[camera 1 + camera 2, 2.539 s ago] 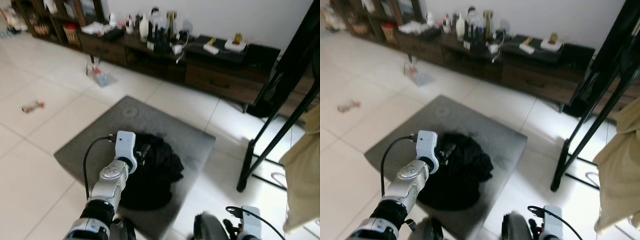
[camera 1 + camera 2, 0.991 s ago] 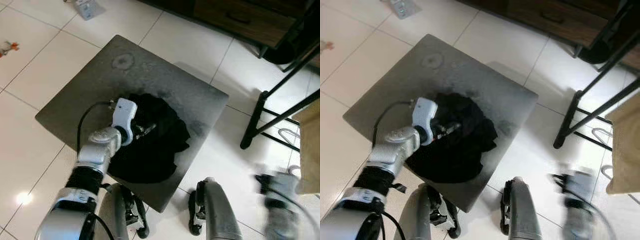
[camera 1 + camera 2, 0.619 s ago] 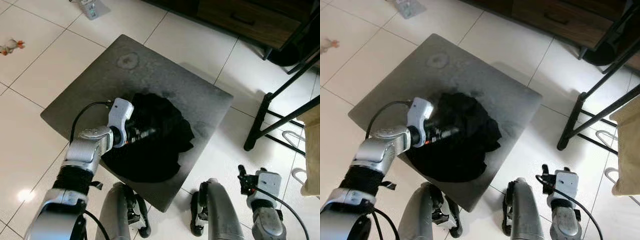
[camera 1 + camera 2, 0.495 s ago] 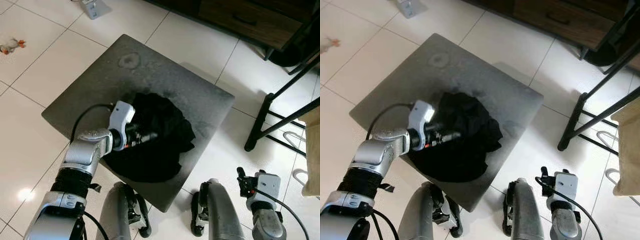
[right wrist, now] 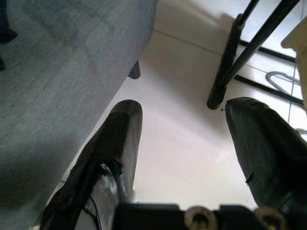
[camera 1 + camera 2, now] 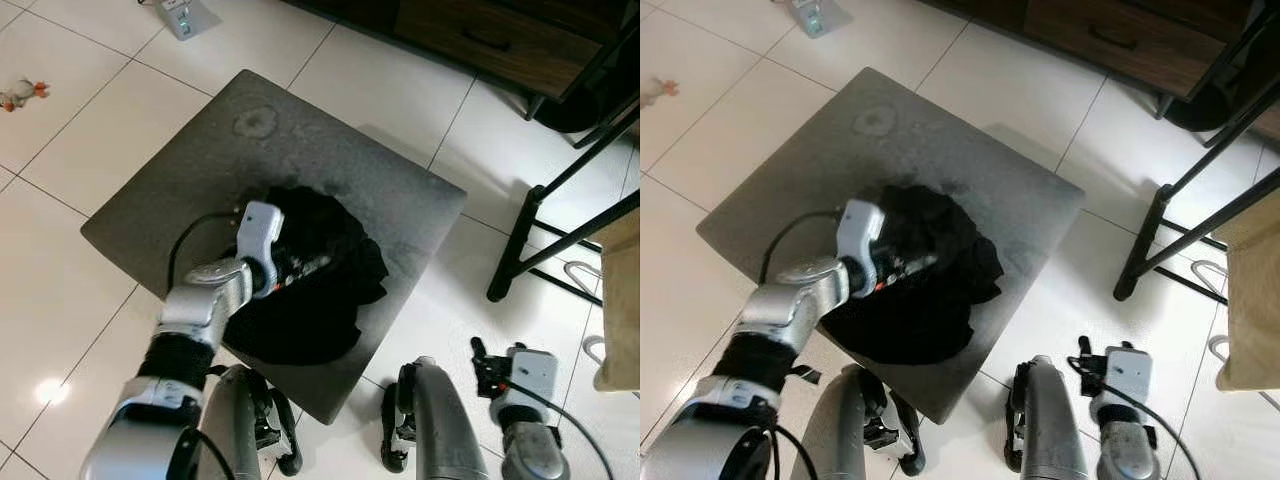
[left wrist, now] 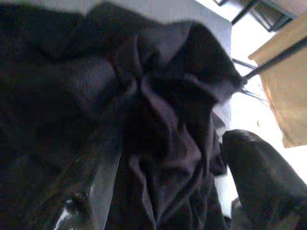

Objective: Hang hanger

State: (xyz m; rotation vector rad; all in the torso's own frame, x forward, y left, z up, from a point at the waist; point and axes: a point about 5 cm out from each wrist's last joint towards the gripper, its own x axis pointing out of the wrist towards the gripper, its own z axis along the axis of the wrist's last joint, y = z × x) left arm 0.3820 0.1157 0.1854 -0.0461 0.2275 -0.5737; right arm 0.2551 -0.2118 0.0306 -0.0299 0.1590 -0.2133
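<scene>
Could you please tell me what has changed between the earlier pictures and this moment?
The head camera has tipped down, so most of the sideboard has left the picture. The left gripper has pushed further across the black garment, its open fingers now over the cloth. The right gripper has shifted a little, low beside the grey ottoman and hangs open. The garment lies heaped as before.

The left gripper [image 6: 318, 264] fingers are spread wide over the black garment [image 6: 320, 290]. No hanger can be made out within the garment folds. The rack [image 6: 560, 190] is cut off by the upper and right edges. The tan cloth [image 6: 622, 300] is cropped at the right edge. The right arm [image 6: 525, 420] is cut off at the bottom edge.
</scene>
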